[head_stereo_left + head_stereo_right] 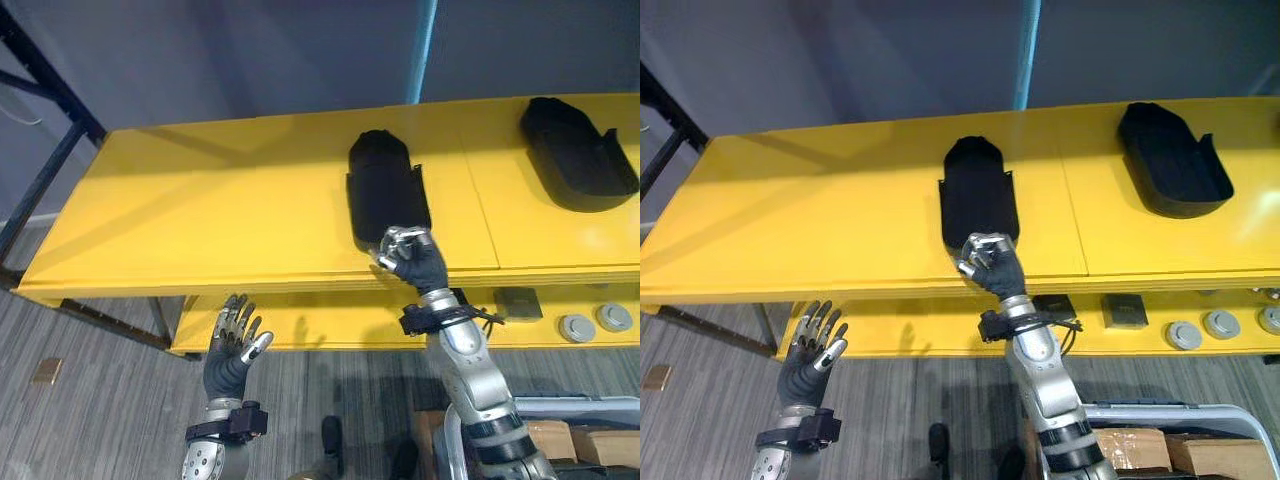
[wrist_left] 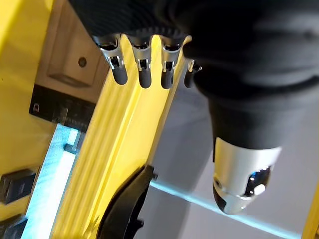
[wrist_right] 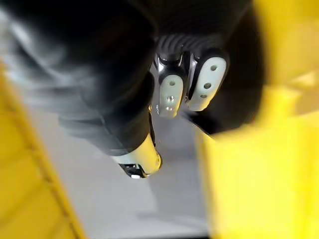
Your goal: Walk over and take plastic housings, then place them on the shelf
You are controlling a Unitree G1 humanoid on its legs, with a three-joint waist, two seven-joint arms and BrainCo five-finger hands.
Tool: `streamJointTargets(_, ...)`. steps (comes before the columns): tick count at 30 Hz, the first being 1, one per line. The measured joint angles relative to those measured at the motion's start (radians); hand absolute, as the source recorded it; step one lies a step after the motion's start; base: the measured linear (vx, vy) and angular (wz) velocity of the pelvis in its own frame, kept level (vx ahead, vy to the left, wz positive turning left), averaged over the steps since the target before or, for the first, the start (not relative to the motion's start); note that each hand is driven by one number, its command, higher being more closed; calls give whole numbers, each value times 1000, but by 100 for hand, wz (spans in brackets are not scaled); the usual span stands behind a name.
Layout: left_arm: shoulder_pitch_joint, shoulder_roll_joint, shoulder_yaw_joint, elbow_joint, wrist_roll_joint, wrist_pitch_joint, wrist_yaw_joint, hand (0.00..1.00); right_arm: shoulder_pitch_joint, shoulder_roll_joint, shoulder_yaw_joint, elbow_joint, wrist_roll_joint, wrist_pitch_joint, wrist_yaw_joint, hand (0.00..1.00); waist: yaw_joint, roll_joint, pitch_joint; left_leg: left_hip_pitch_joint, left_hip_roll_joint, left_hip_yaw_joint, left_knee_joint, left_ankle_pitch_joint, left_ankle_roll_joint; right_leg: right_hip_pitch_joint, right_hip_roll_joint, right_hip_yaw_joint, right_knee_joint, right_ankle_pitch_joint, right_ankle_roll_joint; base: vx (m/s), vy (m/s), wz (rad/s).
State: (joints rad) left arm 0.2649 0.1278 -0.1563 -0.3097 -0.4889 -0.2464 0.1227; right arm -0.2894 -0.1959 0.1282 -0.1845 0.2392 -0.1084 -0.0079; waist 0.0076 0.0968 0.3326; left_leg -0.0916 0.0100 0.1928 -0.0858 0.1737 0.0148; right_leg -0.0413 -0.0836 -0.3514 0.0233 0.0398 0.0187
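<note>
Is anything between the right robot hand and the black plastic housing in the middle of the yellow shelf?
Nothing visible. The right robot hand has its fingers curled on the near end of the black plastic housing, at the yellow shelf's front edge.

Two black plastic housings lie on the top board of the yellow shelf (image 1: 200,200). The centre housing (image 1: 385,195) is a long shallow shell with a rounded far end. It lies flat, lengthwise from front to back, with its near end close to the front edge. The right housing (image 1: 577,152) has a similar form with raised walls. It lies flat, slightly angled, well apart on the adjoining panel.
</note>
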Motion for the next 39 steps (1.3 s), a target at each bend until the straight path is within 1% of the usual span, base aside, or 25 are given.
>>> streamJointTargets(5, -24, -2, -41, 25, 3, -1, 0, 0, 177, -1, -59, -147, 14, -2, 3, 0, -43, -27, -28, 61, 14, 75, 0, -35, -8, 37, 14, 75, -21, 2, 1, 57, -6, -45)
streamJointTargets(7, -24, -2, -41, 28, 4, -2, 0, 0, 259, -2, -100, -205, 27, -20, 5, 0, -54, -35, -54, 80, 22, 108, 0, -52, -14, 46, 22, 108, -36, 2, 1, 9, -10, -54)
streamJointTargets(10, -22, -2, -48, 47, 13, -4, -1, 0, 366, -1, -177, -245, 35, -37, -5, 0, -89, -47, -96, 104, 32, 154, 0, -72, -17, 52, 33, 155, -48, 4, 1, 2, -15, -49)
streamJointTargets(13, -14, -3, -47, 62, 21, -4, -3, 0, 466, 9, -239, -246, 55, -40, -25, 0, -105, -57, -111, 120, 47, 211, 52, -118, -20, 60, 43, 221, -51, 5, 1, -15, -5, -63)
streamJointTargets(14, -13, -4, -46, 70, 21, -4, -2, 0, 499, 9, -252, -245, 55, -40, -32, 0, -107, -59, -112, 108, 60, 226, 123, -158, -22, 59, 46, 256, -51, 3, 3, -18, -1, -81)
streamJointTargets(16, 3, -13, -33, 72, 21, -9, -1, 0, 520, 7, -265, -228, 61, -41, -34, 0, -99, -62, -115, 64, 80, 135, 265, -221, -17, 49, 52, 328, -48, 3, 7, 12, -23, -114)
streamJointTargets(17, 21, -26, -16, 72, 21, -19, 0, 0, 521, 0, -275, -213, 67, -41, -44, 0, -92, -61, -118, 38, 85, 14, 337, -256, -21, 40, 61, 389, -42, 5, 9, 74, -5, -152)
streamJointTargets(18, 34, -34, -3, 72, 20, -27, -3, 0, 524, -5, -298, -180, 70, -43, -64, 0, -89, -56, -122, 26, 86, -87, 389, -294, -40, 24, 74, 446, -25, 6, 11, 77, 35, -148)
streamJointTargets(20, 33, -40, 3, 72, 20, -39, -15, 0, 549, -1, -348, -132, 77, -44, -93, 0, -93, -46, -136, 36, 86, -175, 403, -337, -68, -24, 96, 513, 40, -6, 27, 35, 107, -115)
streamJointTargets(21, 27, -41, 2, 71, 20, -44, -23, 0, 566, 4, -363, -129, 89, -44, -103, 0, -97, -47, -137, 43, 85, -178, 394, -346, -71, -46, 102, 534, 73, -9, 29, -1, 145, -95)
streamJointTargets(22, 10, -40, -10, 72, 20, -46, -42, 0, 610, 21, -387, -130, 100, -44, -124, 0, -116, -51, -136, 47, 84, -161, 385, -362, -64, -85, 105, 562, 127, -17, 39, -31, 166, -80)
streamJointTargets(24, -7, -30, -36, 75, 8, -46, -60, 0, 695, 95, -397, -131, 114, -44, -151, 0, -140, -72, -125, 94, 69, -84, 380, -377, -46, -101, 102, 618, 185, -27, 53, -97, 216, -111)
streamJointTargets(26, -21, -17, -66, 86, 2, -48, -45, 0, 757, 144, -395, -125, 131, -49, -136, 0, -143, -93, -113, 167, 66, 28, 366, -397, -35, -100, 95, 595, 207, -38, 68, -161, 158, -135)
streamJointTargets(27, -38, -13, -73, 103, 3, -49, -28, 0, 762, 145, -395, -112, 132, -56, -124, 0, -159, -89, -115, 168, 69, 57, 370, -400, -28, -106, 79, 562, 218, -43, 67, -153, 91, -123)
streamJointTargets(28, -66, -10, -73, 125, 3, -48, -3, 0, 749, 142, -387, -99, 132, -67, -111, 0, -155, -83, -118, 165, 76, 112, 368, -395, -20, -156, 42, 434, 294, -49, 59, -112, 60, -109)
streamJointTargets(29, -73, -11, -65, 130, 3, -48, 9, 0, 736, 135, -376, -94, 131, -68, -105, 0, -148, -83, -118, 162, 87, 146, 369, -394, -18, -178, 25, 373, 341, -61, 46, -125, 56, -142)
streamJointTargets(30, -80, -11, -50, 134, 3, -48, 25, 0, 698, 124, -347, -69, 130, -69, -99, 0, -136, -82, -119, 154, 118, 199, 375, -390, -22, -195, -6, 283, 429, -93, 2, -79, 30, -116)
streamJointTargets(31, -84, -12, -45, 134, 3, -47, 30, 0, 678, 124, -336, -52, 126, -69, -101, 0, -130, -80, -122, 147, 138, 217, 385, -388, -25, -194, -26, 249, 471, -107, -6, -77, -65, -115)
streamJointTargets(33, -103, -13, -58, 135, 3, -45, 32, 0, 618, 124, -277, 28, 115, -69, -143, 0, -106, -85, -128, 117, 215, 257, 426, -377, -43, -152, -134, 181, 598, -132, -19, -42, -208, -81)
streamJointTargets(34, -103, -13, -66, 135, 3, -45, 32, 0, 612, 125, -257, 44, 107, -69, -159, 0, -98, -93, -132, 111, 230, 266, 431, -372, -51, -136, -170, 174, 605, -132, -20, -19, -410, -83)
streamJointTargets(35, -98, -12, -89, 138, 3, -45, 31, 0, 603, 127, -199, 68, 102, -68, -190, 0, -83, -119, -146, 104, 258, 287, 441, -356, -83, -78, -244, 180, 551, -101, -26, -1, -409, -61)
streamJointTargets(36, -100, -10, -97, 144, 3, -45, 31, 0, 600, 127, -186, 79, 98, -67, -192, 0, -82, -117, -145, 102, 273, 288, 439, -346, -98, -68, -217, 178, 524, -116, 7, 2, -447, -63)
streamJointTargets(37, -100, -13, -103, 153, 3, -44, 31, 0, 599, 121, -182, 87, 94, -64, -194, 0, -75, -108, -147, 106, 288, 287, 425, -335, -101, -67, -202, 162, 514, -125, 10, -7, -372, -61)
streamJointTargets(38, -95, -25, -124, 156, 3, -44, 32, 0, 602, 113, -183, 97, 89, -60, -196, 0, -71, -93, -153, 122, 317, 278, 394, -306, -96, -63, -161, 153, 479, -138, 30, -13, -438, -79)
streamJointTargets(39, -100, -32, -129, 156, 4, -44, 33, 0, 601, 105, -186, 96, 90, -59, -190, 0, -77, -92, -157, 129, 342, 281, 389, -287, -104, -35, -130, 148, 411, -168, 77, -15, -414, -81)
